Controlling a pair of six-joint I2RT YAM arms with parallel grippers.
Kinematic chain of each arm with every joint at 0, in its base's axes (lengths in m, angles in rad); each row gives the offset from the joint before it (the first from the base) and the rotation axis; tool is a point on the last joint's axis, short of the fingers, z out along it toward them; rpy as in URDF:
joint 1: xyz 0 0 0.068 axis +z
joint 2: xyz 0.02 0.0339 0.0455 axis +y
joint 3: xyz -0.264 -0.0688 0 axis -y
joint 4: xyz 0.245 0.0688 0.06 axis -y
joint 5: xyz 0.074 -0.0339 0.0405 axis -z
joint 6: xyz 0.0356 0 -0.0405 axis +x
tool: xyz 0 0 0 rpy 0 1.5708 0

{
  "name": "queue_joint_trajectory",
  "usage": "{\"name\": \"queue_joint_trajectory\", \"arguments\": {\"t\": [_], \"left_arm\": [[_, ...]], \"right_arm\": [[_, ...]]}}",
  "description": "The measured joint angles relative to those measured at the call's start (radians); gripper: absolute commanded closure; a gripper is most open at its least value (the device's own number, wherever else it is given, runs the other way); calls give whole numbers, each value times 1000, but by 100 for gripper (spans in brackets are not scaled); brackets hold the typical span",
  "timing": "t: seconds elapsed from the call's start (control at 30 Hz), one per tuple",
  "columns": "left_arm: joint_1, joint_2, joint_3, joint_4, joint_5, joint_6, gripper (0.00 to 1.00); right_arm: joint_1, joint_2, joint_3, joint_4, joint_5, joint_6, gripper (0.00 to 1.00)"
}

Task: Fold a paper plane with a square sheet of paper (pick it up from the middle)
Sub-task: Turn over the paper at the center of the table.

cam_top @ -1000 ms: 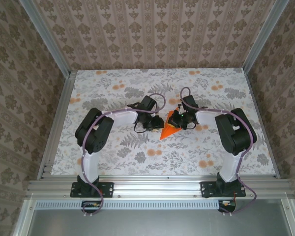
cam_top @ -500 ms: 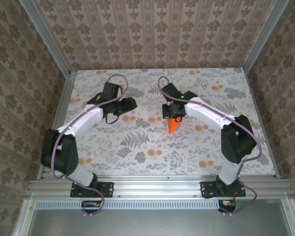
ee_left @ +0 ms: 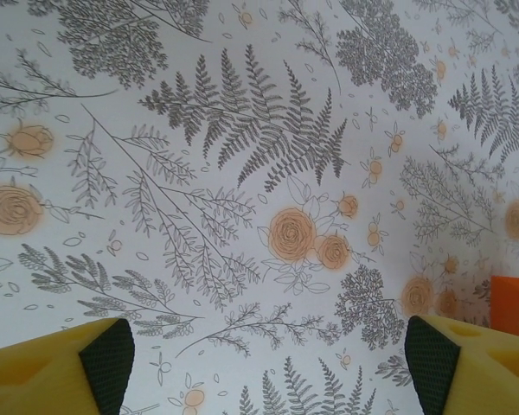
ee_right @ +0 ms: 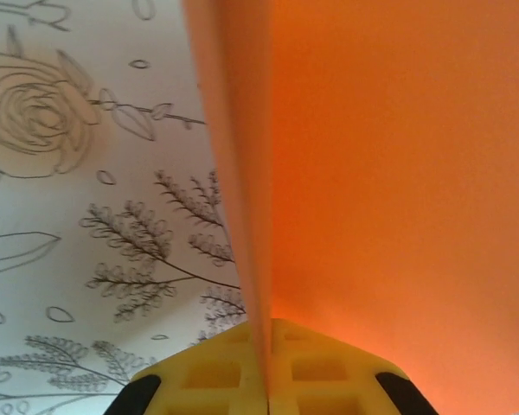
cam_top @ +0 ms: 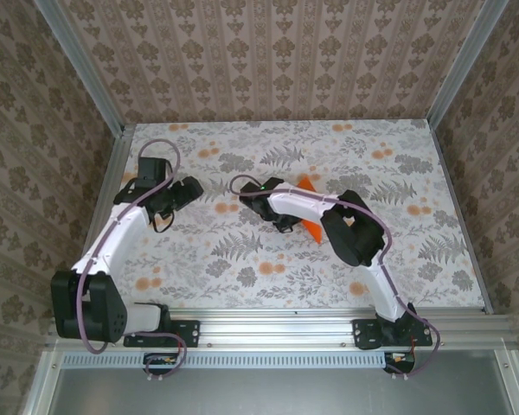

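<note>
One orange paper plane (ee_right: 398, 173) is pinched along its fold between the two yellow fingers of the right gripper (ee_right: 266, 372), near the middle of the table (cam_top: 242, 259). The left gripper (ee_left: 268, 354) hangs near the far-left corner, its two fingers spread wide and holding nothing.

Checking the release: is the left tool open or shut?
Open. In the left wrist view the left tool has its yellow fingers far apart, the printed table showing between them and nothing gripped.
</note>
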Motion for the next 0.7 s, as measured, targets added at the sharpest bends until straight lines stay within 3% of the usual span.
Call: {"name": "queue_joint_trajectory", "arguments": {"t": [0.4,0.7], "left_arm": [[21,-3,-8,-18,12,0,14],[21,-3,-67,7,53,-20,12]], "right_arm": [[51,72,62,-43,-39,45,69],[97,-87,43,48,-338,44,61]]}}
